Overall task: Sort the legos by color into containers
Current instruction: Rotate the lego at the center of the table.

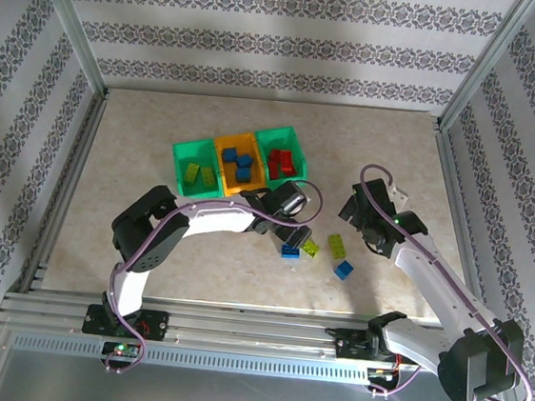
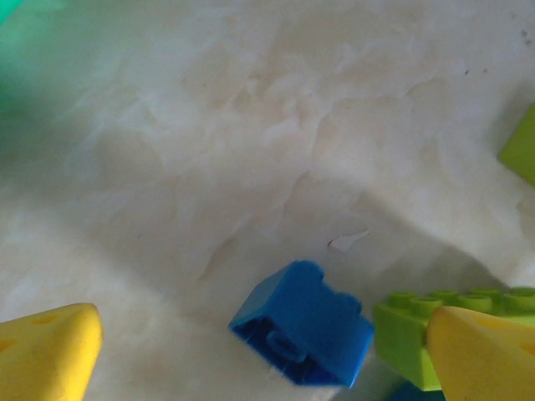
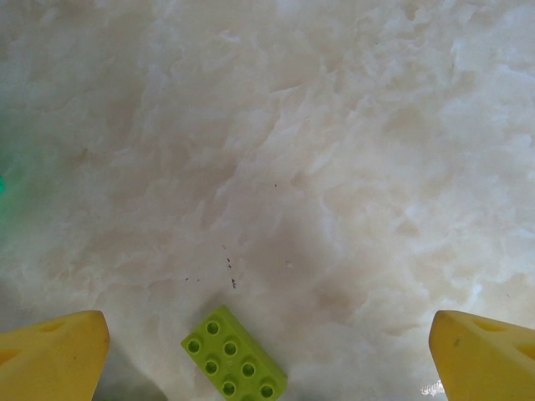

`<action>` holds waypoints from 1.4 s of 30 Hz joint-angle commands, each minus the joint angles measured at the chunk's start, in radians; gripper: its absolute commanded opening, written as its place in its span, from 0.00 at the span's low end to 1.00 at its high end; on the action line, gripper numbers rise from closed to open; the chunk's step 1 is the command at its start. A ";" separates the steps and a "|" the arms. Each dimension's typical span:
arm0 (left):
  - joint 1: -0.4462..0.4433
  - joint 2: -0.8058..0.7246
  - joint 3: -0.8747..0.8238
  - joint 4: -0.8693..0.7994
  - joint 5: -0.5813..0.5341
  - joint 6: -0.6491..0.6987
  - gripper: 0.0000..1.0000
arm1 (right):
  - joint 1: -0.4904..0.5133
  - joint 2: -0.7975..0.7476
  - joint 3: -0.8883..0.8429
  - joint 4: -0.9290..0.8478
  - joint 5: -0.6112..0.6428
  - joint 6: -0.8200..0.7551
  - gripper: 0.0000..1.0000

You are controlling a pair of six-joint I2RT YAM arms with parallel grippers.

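1. Pick step is running. Left gripper [image 2: 263,334] is hovering wide open around the blue brick [image 2: 301,326], which is sitting slightly right of centre, with a lime brick [image 2: 410,322] crowding the right finger.
2. Right gripper [image 3: 267,342] is gaping too. A second lime brick [image 3: 234,357] is lying between its fingers, left of centre.
3. Next move, I'm judging: dropping, closing on blue only, then carrying it far to the orange bin [image 1: 224,179], which is holding blues.

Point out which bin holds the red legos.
The bright green bin at the row's right end holds the red legos; the other green bin holds yellow-green bricks, the orange-yellow bin blue ones.
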 commanded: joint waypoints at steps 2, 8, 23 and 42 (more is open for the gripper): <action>-0.011 0.035 0.035 -0.060 -0.039 -0.027 1.00 | -0.011 -0.019 -0.019 -0.011 0.023 0.019 0.98; -0.009 0.053 0.060 -0.080 -0.107 -0.047 0.93 | -0.011 -0.025 -0.031 -0.008 0.021 0.025 0.98; 0.005 -0.015 -0.040 -0.127 -0.121 -0.069 0.74 | -0.014 -0.010 -0.027 0.006 0.013 0.032 0.98; 0.041 0.054 -0.025 -0.045 -0.026 -0.094 0.42 | -0.014 0.024 0.001 0.012 -0.004 0.027 0.98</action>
